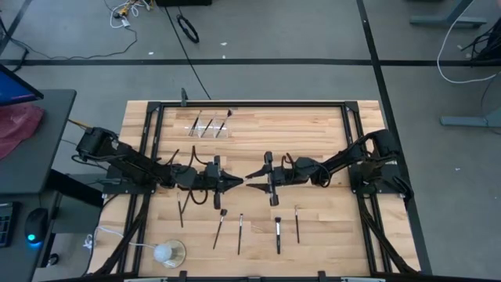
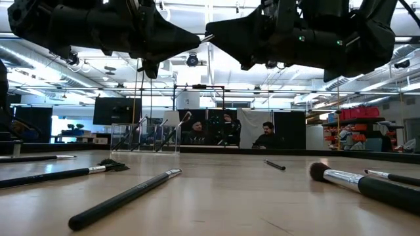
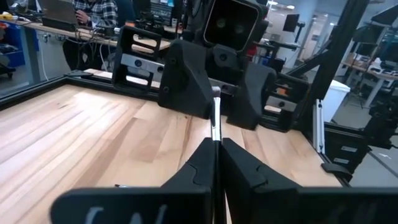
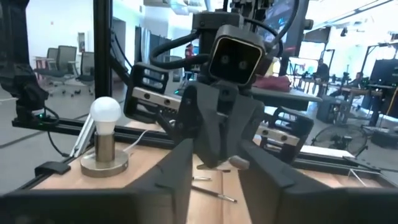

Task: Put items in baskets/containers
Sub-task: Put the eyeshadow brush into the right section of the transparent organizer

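Both grippers meet nose to nose above the table's middle. My left gripper (image 1: 236, 182) (image 3: 216, 152) is shut on a slim makeup brush (image 3: 215, 118) with a silver ferrule. The brush sticks out toward my right gripper (image 1: 253, 175) (image 4: 219, 177), which is open. Its fingers stand on either side of the brush's free end (image 4: 239, 163), and I cannot tell whether they touch it. The clear holder (image 1: 210, 126) (image 2: 146, 137) stands near the far edge with a few brushes leaning inside. Several more brushes (image 1: 240, 233) lie flat on the near part of the table. My left gripper pinches the brush by its dark handle (image 3: 216, 140) between its two fingers. The brush lies along the fingers and juts out past their tips toward the table's right. It is held about level and lifted clear of the table (image 2: 205, 39).
A white ball lamp on a round base (image 1: 167, 252) (image 4: 104, 140) with a cord sits at the near left corner. A black frame (image 1: 250, 105) rims the table. Loose brushes (image 2: 125, 195) (image 2: 367, 183) lie near the front edge. People sit in the room beyond.
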Robot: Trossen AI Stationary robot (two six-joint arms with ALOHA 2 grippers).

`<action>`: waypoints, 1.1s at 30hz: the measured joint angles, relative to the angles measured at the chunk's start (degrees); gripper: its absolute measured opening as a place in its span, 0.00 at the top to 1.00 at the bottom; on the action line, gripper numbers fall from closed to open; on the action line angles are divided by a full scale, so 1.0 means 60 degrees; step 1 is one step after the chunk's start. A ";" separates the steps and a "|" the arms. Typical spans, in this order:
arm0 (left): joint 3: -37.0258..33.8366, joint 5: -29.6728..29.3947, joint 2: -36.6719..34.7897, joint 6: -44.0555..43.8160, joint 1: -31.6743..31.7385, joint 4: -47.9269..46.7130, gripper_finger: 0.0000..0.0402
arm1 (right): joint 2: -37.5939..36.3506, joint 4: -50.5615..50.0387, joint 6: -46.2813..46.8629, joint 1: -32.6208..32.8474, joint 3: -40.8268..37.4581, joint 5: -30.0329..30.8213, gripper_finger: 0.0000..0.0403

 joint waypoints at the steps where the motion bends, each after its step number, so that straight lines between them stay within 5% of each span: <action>1: 0.0000 0.0003 -0.0003 0.0000 0.0000 -0.0003 0.95 | 0.0000 0.0002 0.0000 0.0000 0.0001 0.0001 0.73; 9: -0.0014 0.0068 -0.0007 0.0004 0.0000 -0.0094 0.95 | -0.0006 -0.0373 -0.0002 0.0000 0.0007 -0.0021 0.97; 15: 0.0011 -0.0062 -0.0025 0.0744 0.0015 -0.0202 0.83 | -0.0320 -0.1360 0.0288 -0.0011 0.0011 0.0256 0.97; 24: 0.0165 -0.1066 -0.0014 0.1241 0.0127 -0.2391 0.54 | -0.1916 -0.6876 0.0284 -0.0018 0.1043 0.1548 0.98; 33: 0.1889 -0.1694 -0.0011 0.2006 0.0124 -0.5551 0.57 | -0.1912 -0.8261 0.0284 -0.0015 0.1898 0.1548 0.98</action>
